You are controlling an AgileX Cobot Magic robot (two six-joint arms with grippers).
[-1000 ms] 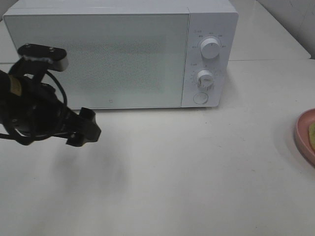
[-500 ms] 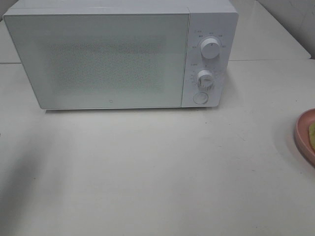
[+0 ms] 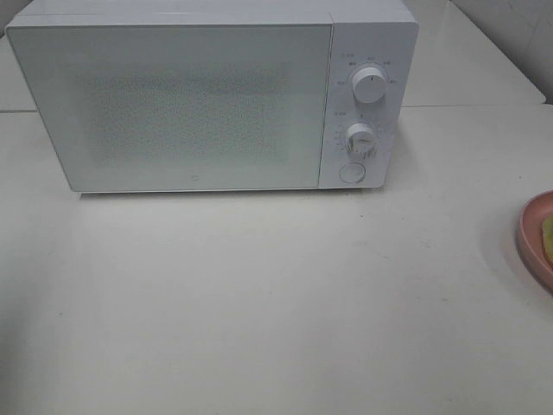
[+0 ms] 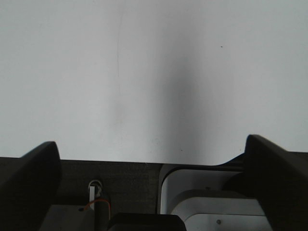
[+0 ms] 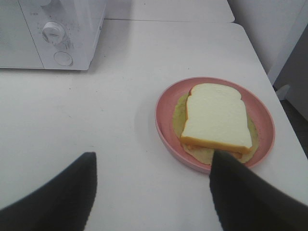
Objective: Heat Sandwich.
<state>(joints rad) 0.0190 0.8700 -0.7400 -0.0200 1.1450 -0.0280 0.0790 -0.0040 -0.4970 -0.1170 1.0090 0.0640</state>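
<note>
The microwave (image 3: 212, 95) sat at the back of the white bench (image 3: 276, 303) with its door shut, two dials (image 3: 369, 86) and a round button (image 3: 351, 172) on the panel at its right end. From the high camera neither arm showed up at all.

The sandwich (image 5: 216, 118) was on the pink plate (image 5: 166, 122), way over by the bench's right edge, well apart from the microwave. White bread on top, tan crust, a pale yellow-green layer poking out underneath. The high view only caught a sliver of that plate at the frame's edge.

The right gripper (image 5: 154, 197) hung above the bench just beside the plate, fingers (image 5: 250, 197) spread wide, holding nothing. The left gripper (image 4: 154, 183) was also spread wide open over bare bench, nothing between its fingers (image 4: 29, 178).
</note>
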